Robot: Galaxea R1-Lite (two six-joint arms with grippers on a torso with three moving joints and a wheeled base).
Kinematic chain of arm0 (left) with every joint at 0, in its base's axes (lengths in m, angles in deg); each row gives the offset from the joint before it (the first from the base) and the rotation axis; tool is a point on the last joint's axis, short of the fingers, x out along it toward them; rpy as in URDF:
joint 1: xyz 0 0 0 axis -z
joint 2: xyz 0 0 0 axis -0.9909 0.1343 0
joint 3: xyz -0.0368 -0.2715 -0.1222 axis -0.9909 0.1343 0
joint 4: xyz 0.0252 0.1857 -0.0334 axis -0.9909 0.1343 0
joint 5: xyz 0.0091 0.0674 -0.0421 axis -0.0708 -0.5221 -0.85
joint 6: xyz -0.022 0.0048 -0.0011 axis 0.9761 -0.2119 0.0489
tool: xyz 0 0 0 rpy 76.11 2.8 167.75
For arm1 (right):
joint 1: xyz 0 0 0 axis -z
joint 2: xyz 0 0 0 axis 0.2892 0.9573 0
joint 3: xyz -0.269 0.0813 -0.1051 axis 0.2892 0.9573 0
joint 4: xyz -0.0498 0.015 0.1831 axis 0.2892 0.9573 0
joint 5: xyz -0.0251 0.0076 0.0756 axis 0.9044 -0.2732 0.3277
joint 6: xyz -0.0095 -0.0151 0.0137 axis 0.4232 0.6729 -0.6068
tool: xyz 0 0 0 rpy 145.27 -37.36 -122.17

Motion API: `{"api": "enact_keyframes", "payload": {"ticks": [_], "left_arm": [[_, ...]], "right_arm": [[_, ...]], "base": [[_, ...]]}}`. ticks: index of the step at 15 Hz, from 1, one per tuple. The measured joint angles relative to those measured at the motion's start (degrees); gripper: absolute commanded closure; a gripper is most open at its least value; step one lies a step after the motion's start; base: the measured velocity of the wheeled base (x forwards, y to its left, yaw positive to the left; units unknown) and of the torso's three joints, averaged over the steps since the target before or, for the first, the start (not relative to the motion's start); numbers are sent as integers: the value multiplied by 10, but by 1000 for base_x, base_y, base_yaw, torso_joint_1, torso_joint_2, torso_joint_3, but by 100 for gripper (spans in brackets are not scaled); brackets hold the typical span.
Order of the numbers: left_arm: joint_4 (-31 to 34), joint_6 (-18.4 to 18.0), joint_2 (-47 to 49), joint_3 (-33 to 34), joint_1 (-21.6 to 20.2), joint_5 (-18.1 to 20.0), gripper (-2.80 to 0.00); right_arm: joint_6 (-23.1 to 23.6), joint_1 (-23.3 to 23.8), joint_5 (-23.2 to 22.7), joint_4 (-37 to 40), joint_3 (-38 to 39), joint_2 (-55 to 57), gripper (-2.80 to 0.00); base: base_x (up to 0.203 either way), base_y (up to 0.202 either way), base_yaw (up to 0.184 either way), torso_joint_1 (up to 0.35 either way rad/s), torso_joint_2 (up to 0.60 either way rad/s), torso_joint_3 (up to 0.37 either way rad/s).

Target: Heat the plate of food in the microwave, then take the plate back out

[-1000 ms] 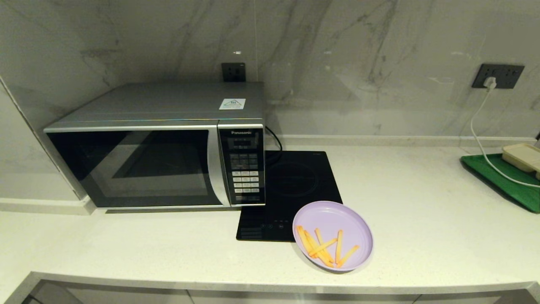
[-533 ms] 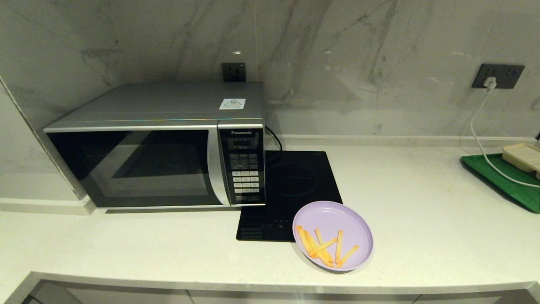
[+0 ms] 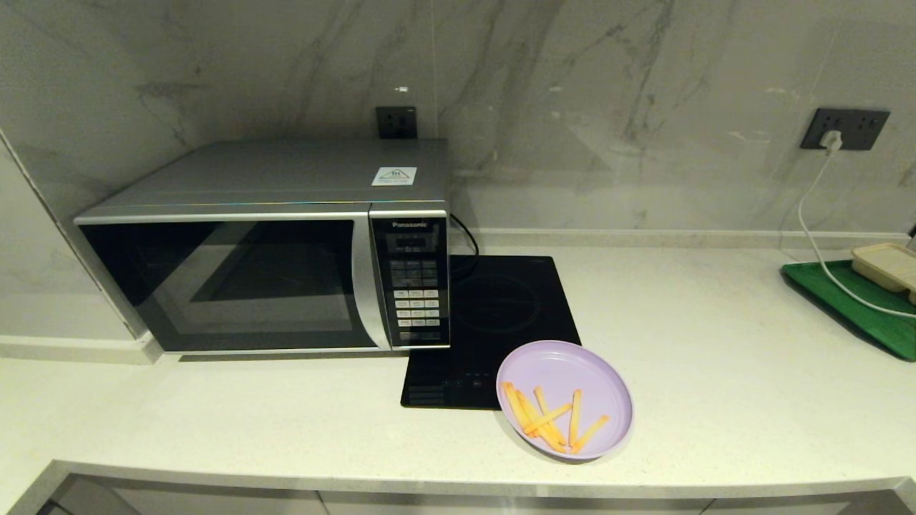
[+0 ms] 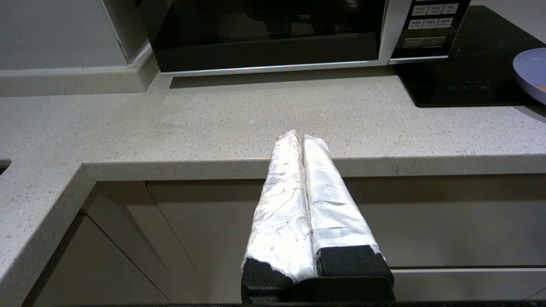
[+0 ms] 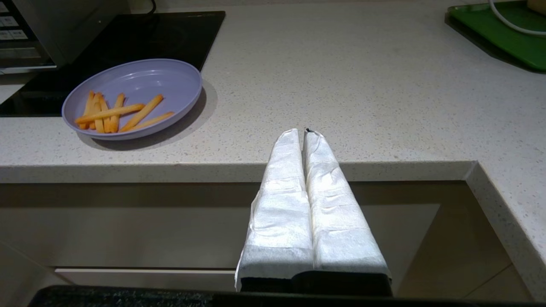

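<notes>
Head view: the microwave (image 3: 265, 247) is seen standing on the pale counter (image 3: 715, 372) against the marble wall, its dark glass door shut. A black induction hob (image 3: 501, 315) is set just beside it on the right. The plate of food (image 3: 564, 398) is placed at the hob's front right corner, overlapping its edge, with the fries (image 3: 547, 418) gathered on the half nearest the counter edge. A green tray (image 3: 859, 307) with a beige box (image 3: 887, 266) is noted far right. No arm is seen here.

Left wrist view: the left gripper (image 4: 302, 137) is held before the counter's front edge, below the microwave door, its white-wrapped fingers pressed together on nothing.

Right wrist view: the right gripper (image 5: 303, 133) is held at the counter edge, well apart from the plate, its fingers likewise pressed together and empty.
</notes>
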Motion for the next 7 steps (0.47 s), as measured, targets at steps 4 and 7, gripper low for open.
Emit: {"api": "enact_keyframes", "payload": {"ticks": [4, 7], "left_arm": [[-1, 2, 0, 1, 0, -1, 0], [-1, 3, 0, 1, 0, -1, 0]], "right_arm": [[0, 0, 1, 4, -1, 0, 0], [0, 0, 1, 8, -3, 2, 0]], "base": [[0, 0, 0, 0, 0, 0], [0, 0, 0, 0, 0, 0]]}}
